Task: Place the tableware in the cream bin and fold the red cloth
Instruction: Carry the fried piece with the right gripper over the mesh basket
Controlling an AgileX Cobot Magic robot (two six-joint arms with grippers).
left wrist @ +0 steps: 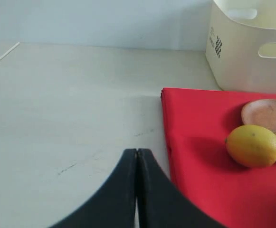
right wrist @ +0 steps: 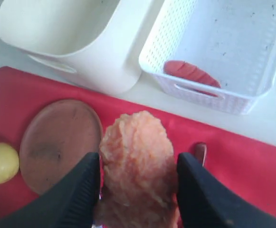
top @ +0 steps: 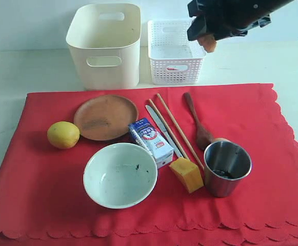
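On the red cloth [top: 272, 154] lie the brown plate [top: 105, 117], pale bowl [top: 120, 174], steel cup [top: 226, 168], knife [top: 156, 120], chopsticks [top: 177, 128] and wooden spoon [top: 197, 123]. The cream bin [top: 105, 46] stands behind the cloth, with nothing in the part of it that shows. My right gripper [top: 207, 41] hangs high near the white lattice basket [top: 174, 51], shut on a lumpy orange-pink food piece [right wrist: 135, 156] between its fingers [right wrist: 88, 185]. My left gripper [left wrist: 137, 153] is shut with nothing in it, over bare table beside the cloth's edge [left wrist: 166, 123]; the exterior view does not show it.
A yellow lemon [top: 63, 135], a blue-white milk carton [top: 151, 141] and an orange block [top: 186, 174] also lie on the cloth. A red item [right wrist: 190, 73] rests inside the lattice basket. Pale table surrounds the cloth.
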